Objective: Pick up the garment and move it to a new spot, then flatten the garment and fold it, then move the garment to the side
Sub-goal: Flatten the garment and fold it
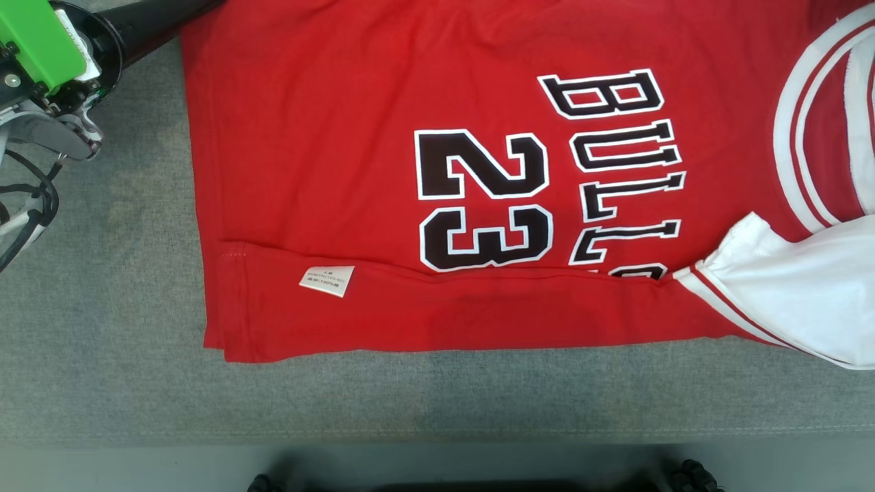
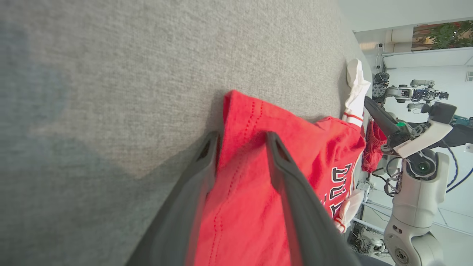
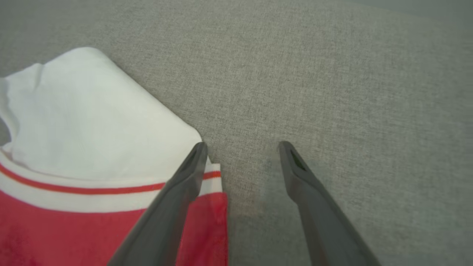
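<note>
- The left gripper (image 2: 242,136) has its two dark fingers astride a stitched hem corner of the shirt (image 2: 240,192). Red cloth fills the gap between them, but I cannot tell whether they pinch it or merely stand either side.
- The right gripper (image 3: 243,145) is spread wide and grasps nothing. One finger lies over the striped trim by the white sleeve (image 3: 92,118); the other is over the bare grey tabletop (image 3: 351,92).
- From the head, the left wrist (image 1: 41,68) sits at the upper left. Its fingers reach toward the far hem corner, and the forearm is angled in from outside the cloth.
- The shirt lies spread flat on the grey tabletop, number and lettering up. A strip along the near edge is turned over, so the small label (image 1: 327,280) shows.
- Judged from this, moving and flattening are done and folding is in hand, with the grippers taking hold at opposite ends for a fold.
- Next, the left fingers need a firm bite on the hem. The right gripper likely needs to shift onto the trim so that cloth sits between both fingers before it clamps.
- Then both ends should rise together, only just clear of the tabletop, and travel in step so the crease runs straight.
</note>
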Controlling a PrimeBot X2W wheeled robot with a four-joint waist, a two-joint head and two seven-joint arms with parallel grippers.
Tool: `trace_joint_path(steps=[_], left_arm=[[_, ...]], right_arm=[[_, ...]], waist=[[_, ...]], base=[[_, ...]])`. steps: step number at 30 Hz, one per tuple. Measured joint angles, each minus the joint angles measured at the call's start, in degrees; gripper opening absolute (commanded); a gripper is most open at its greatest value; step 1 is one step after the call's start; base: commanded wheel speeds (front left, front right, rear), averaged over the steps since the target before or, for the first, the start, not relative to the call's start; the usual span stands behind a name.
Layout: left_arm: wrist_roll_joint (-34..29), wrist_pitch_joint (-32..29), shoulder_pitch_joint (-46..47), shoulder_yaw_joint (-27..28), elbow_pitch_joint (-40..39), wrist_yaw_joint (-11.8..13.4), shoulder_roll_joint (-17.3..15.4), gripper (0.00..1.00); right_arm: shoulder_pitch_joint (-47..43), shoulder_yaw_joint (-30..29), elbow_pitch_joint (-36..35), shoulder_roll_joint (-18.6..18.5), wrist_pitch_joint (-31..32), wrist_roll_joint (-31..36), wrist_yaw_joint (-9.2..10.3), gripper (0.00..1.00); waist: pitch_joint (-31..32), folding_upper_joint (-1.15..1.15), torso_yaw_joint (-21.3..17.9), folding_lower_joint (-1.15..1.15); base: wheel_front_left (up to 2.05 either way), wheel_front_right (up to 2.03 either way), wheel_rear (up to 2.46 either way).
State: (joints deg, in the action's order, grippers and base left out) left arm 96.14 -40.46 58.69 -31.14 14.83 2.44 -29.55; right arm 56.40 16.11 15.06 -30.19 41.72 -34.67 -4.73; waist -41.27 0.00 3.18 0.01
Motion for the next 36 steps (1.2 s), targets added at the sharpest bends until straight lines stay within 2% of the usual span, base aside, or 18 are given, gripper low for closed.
trace_joint_path(steps=[2,10,16,21,22,23,26,27,28,29,30,32,33,35,36], left_arm=[[0.0,0.0,0.0,0.1,0.6,0.0,0.0,0.50],[0.0,0.2,-0.3,0.0,1.7,-0.5,0.4,0.49],[0.0,0.2,-0.4,0.0,2.5,-0.9,0.7,0.48],[0.0,0.3,-0.7,0.0,2.8,-1.2,1.0,0.39],[0.0,0.5,-0.8,0.0,2.8,-1.4,1.1,0.37],[0.0,0.7,-0.8,0.0,2.8,-1.4,1.3,0.36],[0.0,0.7,-0.8,0.1,2.8,-1.5,1.7,0.31],[0.0,0.7,-0.9,0.0,2.8,-2.0,1.7,0.30],[0.0,0.7,-0.9,0.0,2.8,-2.0,1.8,0.27],[0.0,0.7,-0.9,0.0,2.9,-2.1,1.9,0.24],[0.0,0.8,-0.9,0.0,2.9,-2.5,1.9,0.22],[0.0,1.2,-1.0,0.1,3.0,-2.5,2.0,0.20],[0.0,1.3,-1.0,0.1,3.0,-2.8,2.1,0.19],[0.0,1.3,-1.2,0.1,3.1,-3.0,2.2,0.15],[0.0,1.3,-1.2,0.1,3.2,-3.1,2.3,0.09]], right_arm=[[0.0,-0.1,0.4,-0.3,0.8,-0.7,0.00,1.00],[-0.3,0.8,0.5,1.8,4.5,-4.7,-0.45,1.00],[-0.2,2.8,-1.0,2.4,5.8,-4.8,-0.91,1.00],[0.2,3.5,-1.7,2.5,5.8,-4.6,-1.29,1.00],[0.3,3.7,-1.8,2.5,5.8,-4.5,-1.30,0.82],[0.6,3.7,-2.0,2.4,5.7,-4.1,-1.30,0.78],[0.9,4.0,-2.1,2.4,5.7,-3.9,-1.32,0.87],[0.9,4.1,-2.1,2.4,5.7,-3.9,-1.32,0.85],[0.9,4.2,-2.1,2.5,5.7,-4.0,-1.32,0.76],[0.9,4.4,-2.1,2.5,5.7,-4.1,-1.32,0.56],[0.9,4.5,-2.0,2.5,5.8,-4.1,-1.32,0.45],[0.9,4.6,-1.9,2.4,5.9,-4.1,-1.33,0.42],[0.9,4.6,-1.9,2.4,6.3,-4.1,-1.33,0.36],[0.9,4.7,-1.8,2.3,6.3,-4.1,-1.34,0.00],[0.9,4.8,-1.8,2.3,6.3,-4.1,-1.46,0.00]], waist=[[0.1,0.00,-0.1,0.00],[0.8,0.00,-0.7,0.00],[1.2,0.00,-0.8,0.00],[1.3,0.00,-0.8,0.00],[1.3,0.00,-0.8,0.00],[1.3,0.00,-0.7,-0.01],[1.2,0.00,-0.5,-0.01],[1.2,0.00,-0.4,-0.01],[1.2,0.00,-0.4,0.00],[1.1,0.00,-0.3,0.00],[1.1,0.00,-0.2,0.00],[1.1,0.00,0.0,-0.01],[1.1,0.00,0.0,0.00],[1.2,0.00,0.2,0.00],[1.2,0.00,0.2,0.00]], base=[[0.00,0.00,0.00],[0.00,0.00,0.00],[0.00,0.00,0.00],[0.00,0.00,0.00],[0.00,0.00,0.00],[0.00,0.00,0.00],[0.00,0.00,0.00],[0.00,0.00,0.00],[0.00,0.00,0.00],[0.00,0.00,0.00],[0.00,0.00,0.00],[0.00,0.00,0.00],[0.00,0.00,0.00],[0.00,0.00,0.00],[0.00,0.00,0.00]])
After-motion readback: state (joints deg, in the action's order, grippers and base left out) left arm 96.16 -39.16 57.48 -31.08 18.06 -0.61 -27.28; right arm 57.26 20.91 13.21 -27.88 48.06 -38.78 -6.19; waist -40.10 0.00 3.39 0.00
